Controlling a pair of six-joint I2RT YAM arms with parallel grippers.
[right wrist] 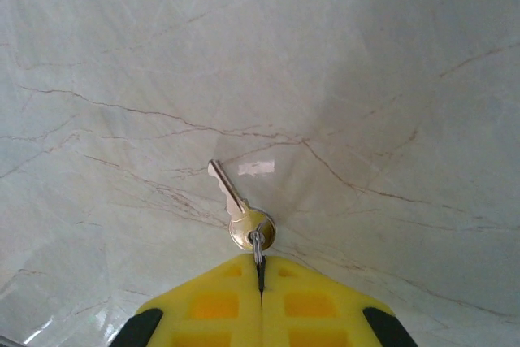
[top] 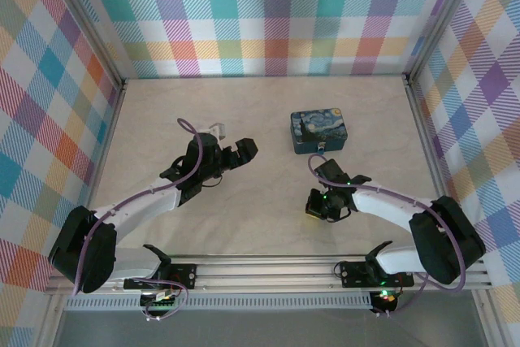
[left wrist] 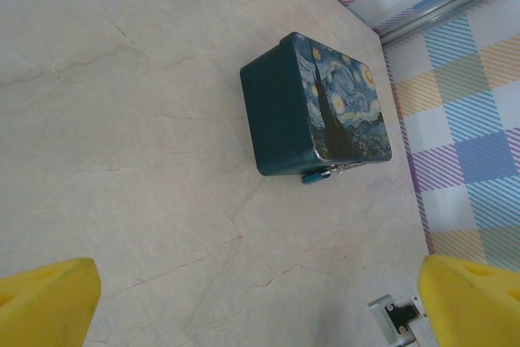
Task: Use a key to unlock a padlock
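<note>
Yellow-fingered, the right tool [right wrist: 262, 270] is pinched fully together on the small wire ring [right wrist: 257, 241] of the key [right wrist: 235, 206]. The key's brassy head sits just beyond the fingertips and its silvery blade points away over the pale, veined counter [right wrist: 390, 79]. Whether the blade touches the surface, I cannot tell. The left tool [top: 242, 152] hangs with its fingers spread wide, holding nothing. It is aimed at the dark-blue painting-print box [left wrist: 317, 107]. The padlock [left wrist: 314, 176], a tiny blue-grey lump, hangs at the latch on the box's front edge, well apart from the key.
</note>
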